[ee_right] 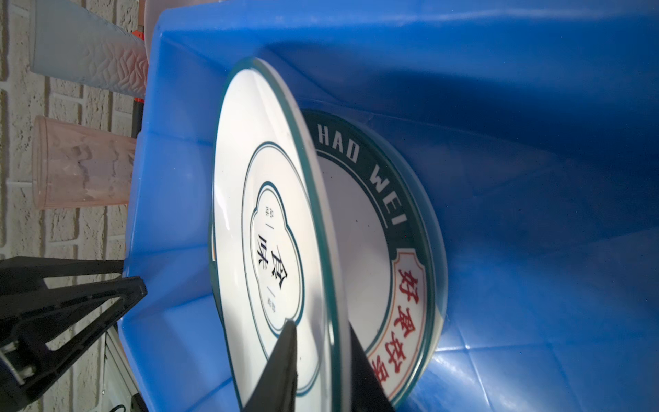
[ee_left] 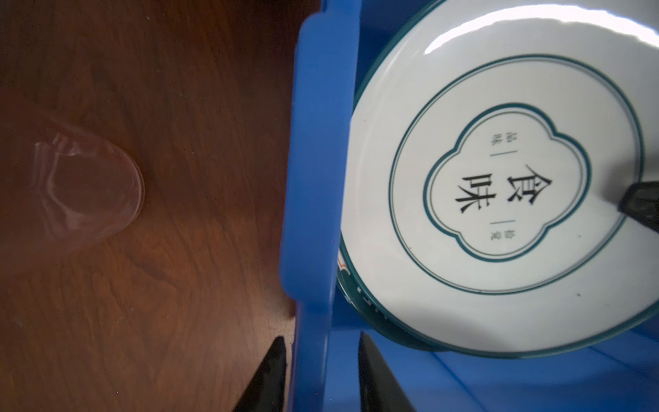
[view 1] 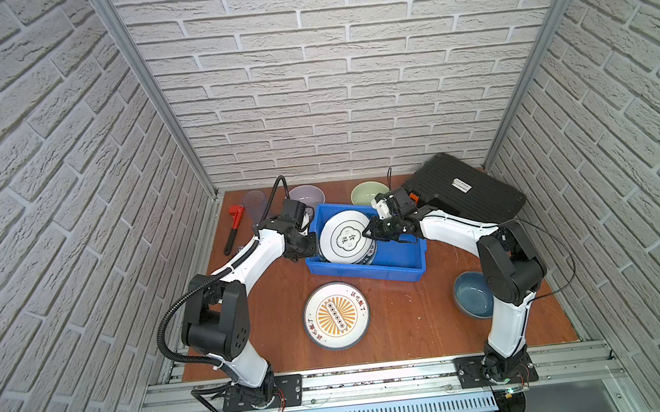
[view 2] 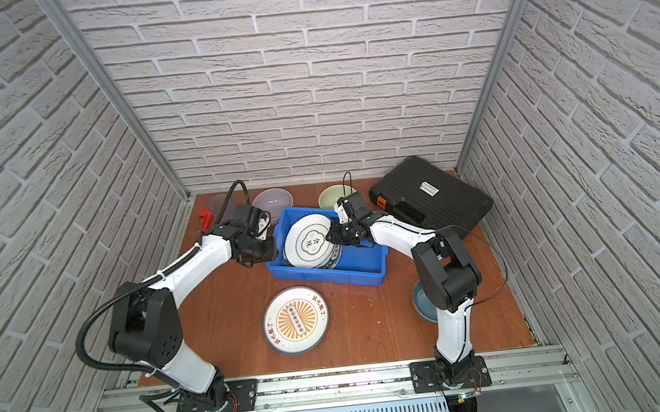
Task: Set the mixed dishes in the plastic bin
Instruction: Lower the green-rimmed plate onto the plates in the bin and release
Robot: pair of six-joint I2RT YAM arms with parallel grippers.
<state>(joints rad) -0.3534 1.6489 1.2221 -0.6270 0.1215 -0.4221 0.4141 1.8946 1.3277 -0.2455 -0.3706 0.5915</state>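
The blue plastic bin (view 1: 368, 272) (view 2: 327, 276) stands mid-table. Inside it a white plate with teal rings and black characters (view 1: 344, 235) (ee_right: 256, 214) leans tilted on a teal lettered-rim plate (ee_right: 385, 199). My right gripper (view 1: 368, 232) (ee_right: 321, 324) is open, one finger on each side of the white plate's rim. My left gripper (view 1: 314, 250) (ee_left: 321, 339) is shut on the bin's left wall (ee_left: 313, 142). On the table are an orange sunburst plate (view 1: 336, 315), a blue-grey bowl (view 1: 469, 294), a lilac bowl (view 1: 307, 197), a pale green bowl (view 1: 364, 193) and a clear tumbler (ee_left: 82, 192).
A red pipe wrench (view 1: 234, 225) lies at the back left next to another tumbler (view 1: 255, 204). A black tool case (view 1: 465, 193) fills the back right corner behind my right arm. Brick walls close three sides.
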